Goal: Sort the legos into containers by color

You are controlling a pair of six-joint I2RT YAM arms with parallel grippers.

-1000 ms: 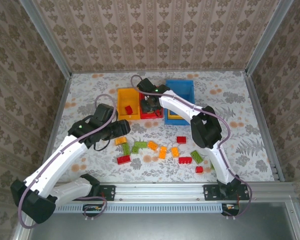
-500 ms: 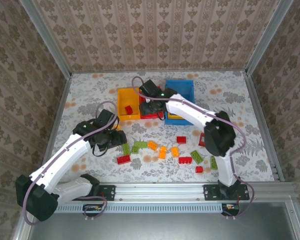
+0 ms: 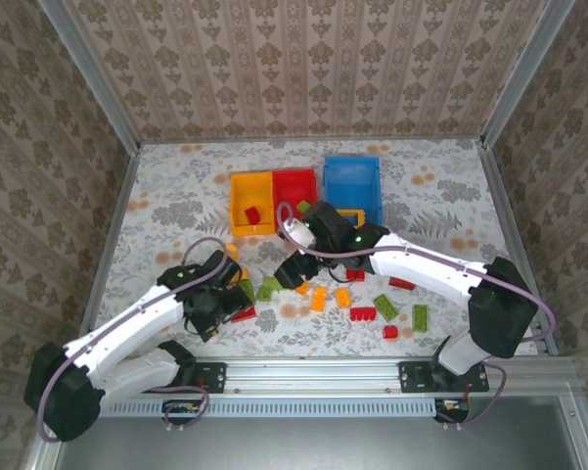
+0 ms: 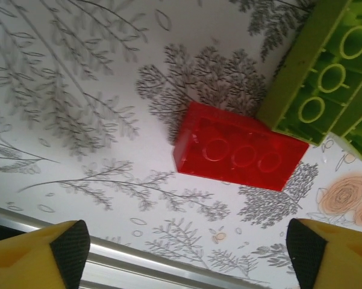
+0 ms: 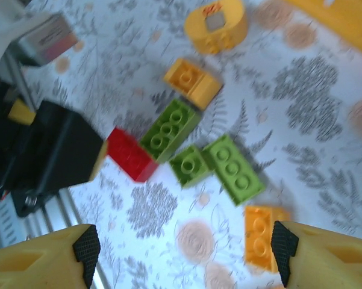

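left gripper (image 4: 187,256) jaws spread, empty. red lego (image 4: 238,153) on the table just ahead of its fingertips, green lego (image 4: 316,78) butting its far right corner. right gripper (image 5: 185,253) spread too, holding nothing, orange lego (image 5: 260,238) just off its right finger. yellow bin (image 3: 264,191), red bin (image 3: 294,186), blue bin (image 3: 352,176) beyond both.

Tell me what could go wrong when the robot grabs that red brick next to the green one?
1. The green brick sits right against a corner of the red brick. The open left tool might nudge it or pinch both bricks together.
2. The right tool, also open, hangs over the same pile, close to the left tool, so the two arms might bump.
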